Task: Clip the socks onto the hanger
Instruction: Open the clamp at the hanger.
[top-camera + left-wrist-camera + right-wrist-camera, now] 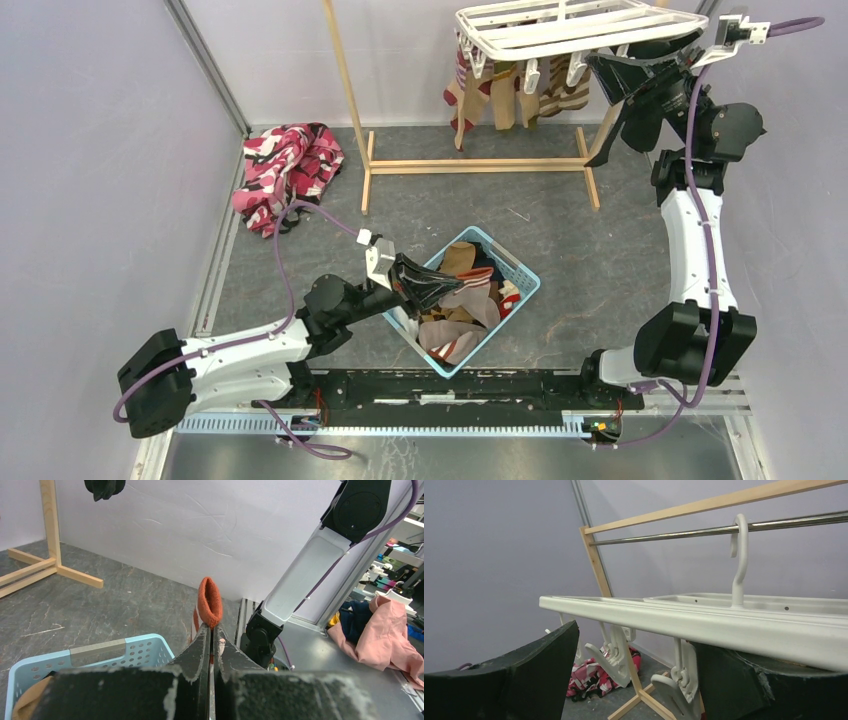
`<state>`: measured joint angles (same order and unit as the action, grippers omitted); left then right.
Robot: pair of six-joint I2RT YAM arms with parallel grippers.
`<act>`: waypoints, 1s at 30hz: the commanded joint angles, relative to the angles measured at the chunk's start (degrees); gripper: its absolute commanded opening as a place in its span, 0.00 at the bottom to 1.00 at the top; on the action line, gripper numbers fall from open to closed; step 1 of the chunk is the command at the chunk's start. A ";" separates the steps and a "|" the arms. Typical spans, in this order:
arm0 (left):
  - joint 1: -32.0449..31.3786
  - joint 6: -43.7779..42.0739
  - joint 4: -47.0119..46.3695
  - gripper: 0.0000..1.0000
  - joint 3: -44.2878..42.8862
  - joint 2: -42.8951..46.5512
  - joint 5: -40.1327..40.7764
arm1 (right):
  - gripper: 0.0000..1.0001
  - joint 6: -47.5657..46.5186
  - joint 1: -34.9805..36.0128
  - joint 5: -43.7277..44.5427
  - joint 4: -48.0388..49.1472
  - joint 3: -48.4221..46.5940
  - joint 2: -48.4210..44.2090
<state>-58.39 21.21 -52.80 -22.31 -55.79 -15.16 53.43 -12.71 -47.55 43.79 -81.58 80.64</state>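
Note:
My left gripper (432, 287) hovers over the light blue basket (523, 274) and is shut on a sock with a red cuff and white stripes (210, 601); the cuff pokes up past the fingertips. Several more socks (455, 335) lie in the basket. The white hanger (580, 25) hangs at the top right, with a few socks (505, 92) clipped under its left part. My right gripper (622, 85) is open beside the hanger's right end. In the right wrist view its jaws (634, 680) stand wide apart under the hanger bar (704, 622), with a dangling white clip (680, 682) between them.
The wooden frame stand (475, 165) carries the hanger. A pink, red and black patterned cloth (288, 170) lies at the back left. The right arm (320, 570) stands close beyond the basket in the left wrist view. Grey walls enclose the floor.

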 commanded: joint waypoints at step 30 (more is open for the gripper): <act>-0.93 2.15 -1.53 0.02 -2.21 -0.02 0.86 | 0.84 -0.62 -0.45 -1.14 4.03 0.35 -1.80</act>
<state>-58.98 21.21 -52.75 -22.87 -55.90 -15.07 53.47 -12.43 -48.03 45.43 -81.93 80.55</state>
